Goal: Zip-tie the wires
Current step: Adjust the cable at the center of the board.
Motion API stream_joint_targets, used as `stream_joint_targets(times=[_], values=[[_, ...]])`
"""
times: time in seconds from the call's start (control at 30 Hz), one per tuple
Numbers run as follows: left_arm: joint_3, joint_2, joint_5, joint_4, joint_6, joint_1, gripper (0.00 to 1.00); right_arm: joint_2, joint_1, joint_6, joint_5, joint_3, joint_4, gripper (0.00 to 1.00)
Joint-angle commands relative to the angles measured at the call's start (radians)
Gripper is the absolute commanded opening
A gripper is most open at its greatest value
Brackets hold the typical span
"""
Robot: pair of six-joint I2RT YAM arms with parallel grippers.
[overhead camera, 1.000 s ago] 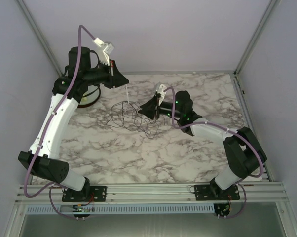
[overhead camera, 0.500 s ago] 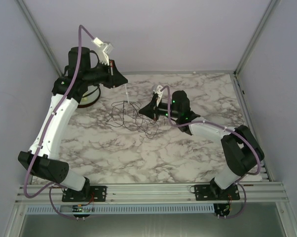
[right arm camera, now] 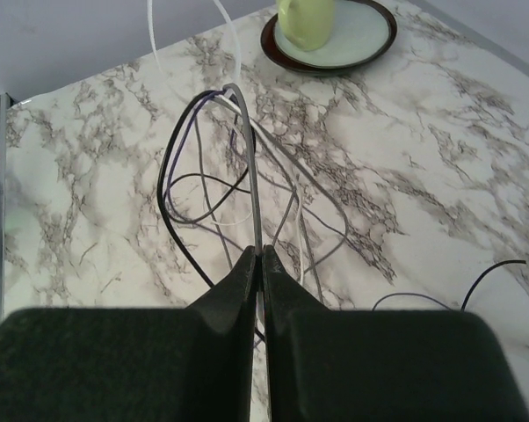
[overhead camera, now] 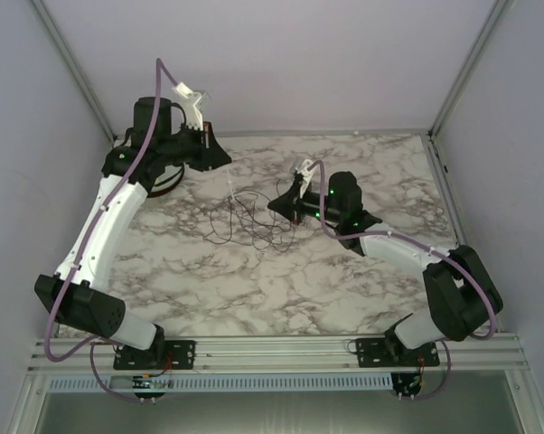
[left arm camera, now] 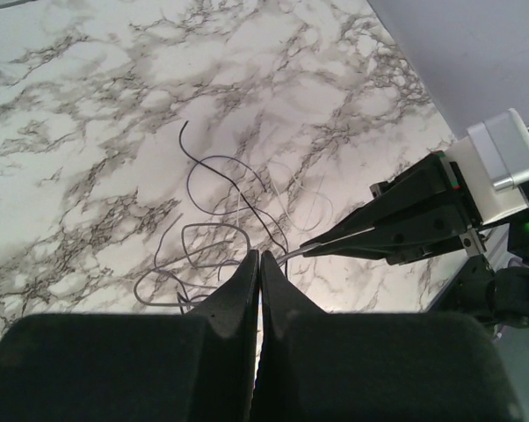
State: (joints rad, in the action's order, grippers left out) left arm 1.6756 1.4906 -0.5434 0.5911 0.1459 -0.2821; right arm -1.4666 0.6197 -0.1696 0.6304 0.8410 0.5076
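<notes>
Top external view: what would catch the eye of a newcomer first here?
A loose tangle of thin dark wires hangs above the marble table, pinched by the shut right claw. The left claw, also shut, dangles a thin white strip over it. A green cup stands on a dark plate at the back left.

Top view high overhead; wrist views close, both sharing wires (right arm camera: pixel 254 176).

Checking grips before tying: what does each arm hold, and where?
Right gripper: jaws pinch a loop of the wires at its near end. Left gripper: seemingly a white strip by its top.
</notes>
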Motion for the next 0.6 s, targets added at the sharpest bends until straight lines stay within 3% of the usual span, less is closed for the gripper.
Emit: stream_joint_targets(times=[0.0, 0.57], values=[[-0.011, -0.049, 0.032, -0.012, -0.005, 0.005, 0.0, 0.046, -0.017, -0.008, -0.021, -0.014, -0.026, 0.0], [0.04, -0.05, 0.076, 0.015, -0.003, 0.008, 0.0, 0.128, -0.069, 0.018, -0.057, -0.095, -0.099, 0.0]])
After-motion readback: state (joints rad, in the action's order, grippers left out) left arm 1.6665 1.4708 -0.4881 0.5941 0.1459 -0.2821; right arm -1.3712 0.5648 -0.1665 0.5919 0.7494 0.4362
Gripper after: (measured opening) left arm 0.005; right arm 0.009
